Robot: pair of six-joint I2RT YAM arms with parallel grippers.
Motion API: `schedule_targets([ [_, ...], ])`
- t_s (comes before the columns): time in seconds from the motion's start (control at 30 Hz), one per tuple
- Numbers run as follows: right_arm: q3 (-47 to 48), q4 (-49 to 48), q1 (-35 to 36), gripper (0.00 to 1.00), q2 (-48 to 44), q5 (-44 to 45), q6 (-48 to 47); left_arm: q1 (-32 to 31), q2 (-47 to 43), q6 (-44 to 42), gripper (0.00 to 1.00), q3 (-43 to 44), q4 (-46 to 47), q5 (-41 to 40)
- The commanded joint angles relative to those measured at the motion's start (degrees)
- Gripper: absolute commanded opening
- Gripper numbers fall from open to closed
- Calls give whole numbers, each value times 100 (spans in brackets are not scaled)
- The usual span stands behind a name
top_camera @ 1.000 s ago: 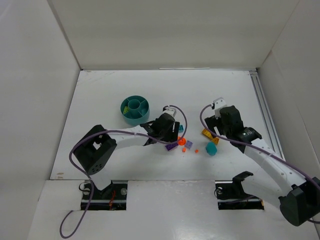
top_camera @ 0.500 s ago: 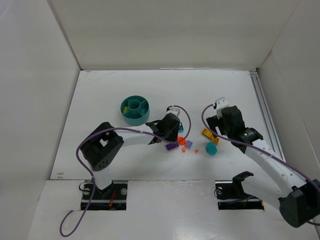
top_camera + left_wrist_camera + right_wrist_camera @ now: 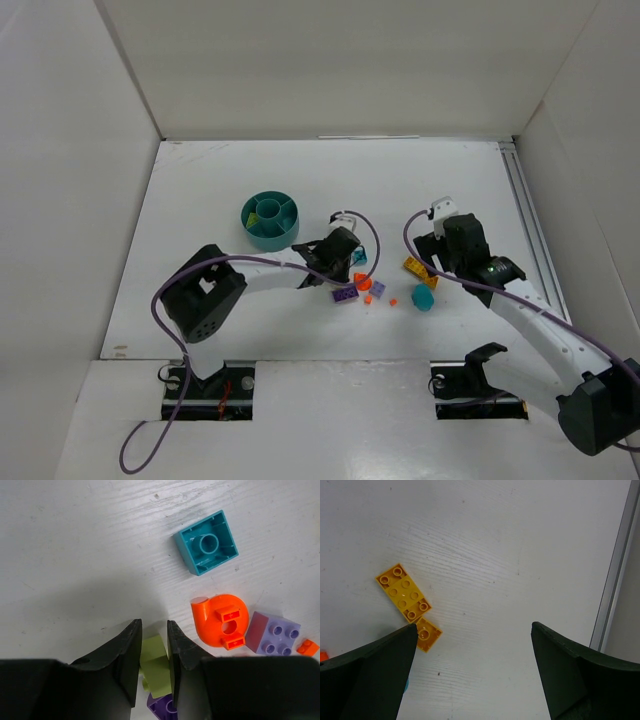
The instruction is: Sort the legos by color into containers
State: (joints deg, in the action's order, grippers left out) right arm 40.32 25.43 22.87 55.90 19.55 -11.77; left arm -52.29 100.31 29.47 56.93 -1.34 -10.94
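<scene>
My left gripper [image 3: 153, 625] is shut on a small yellow-green lego [image 3: 155, 666], low over the table. Beside it lie a teal square brick [image 3: 206, 542], an orange rounded piece [image 3: 220, 620], a lilac brick [image 3: 274, 632] and a purple brick [image 3: 162, 708]. In the top view this gripper [image 3: 346, 264] is right of the round teal dish [image 3: 270, 221]. My right gripper [image 3: 473, 627] is open and empty, just right of a yellow plate [image 3: 403, 592] and a small yellow square [image 3: 426, 632]. It also shows in the top view [image 3: 448, 268].
A teal rounded piece [image 3: 424, 297] and a tiny orange bit [image 3: 392, 301] lie between the arms. A metal rail [image 3: 615, 570] runs along the table's right side. White walls close in the table at the left, back and right.
My left gripper has moved a little to the right, onto the cluster of pieces. The right arm has barely moved.
</scene>
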Motion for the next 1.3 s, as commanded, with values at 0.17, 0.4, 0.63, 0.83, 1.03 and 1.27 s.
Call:
schedule_targets([
  [0.17,11,-126,-29,100,-97,84,43,43,-1109,85,12,301,-313,-901],
  [0.4,11,-126,-29,100,-97,137,-10,456,-1804,23,12,302,-559,-1348],
  [0.63,-41,-232,-81,100,-97,84,-71,1501,-2858,-29,20,109,-587,-1824],
  [0.83,-41,-232,-81,100,-97,31,-71,3004,-3307,-399,24,-76,2,-1007],
  [1.03,-41,-232,-134,100,-44,31,-71,3717,-2939,-688,25,-15,301,-462],
  [1.27,-41,-232,-134,100,9,31,-71,3981,-1999,-741,25,319,354,-348],
])
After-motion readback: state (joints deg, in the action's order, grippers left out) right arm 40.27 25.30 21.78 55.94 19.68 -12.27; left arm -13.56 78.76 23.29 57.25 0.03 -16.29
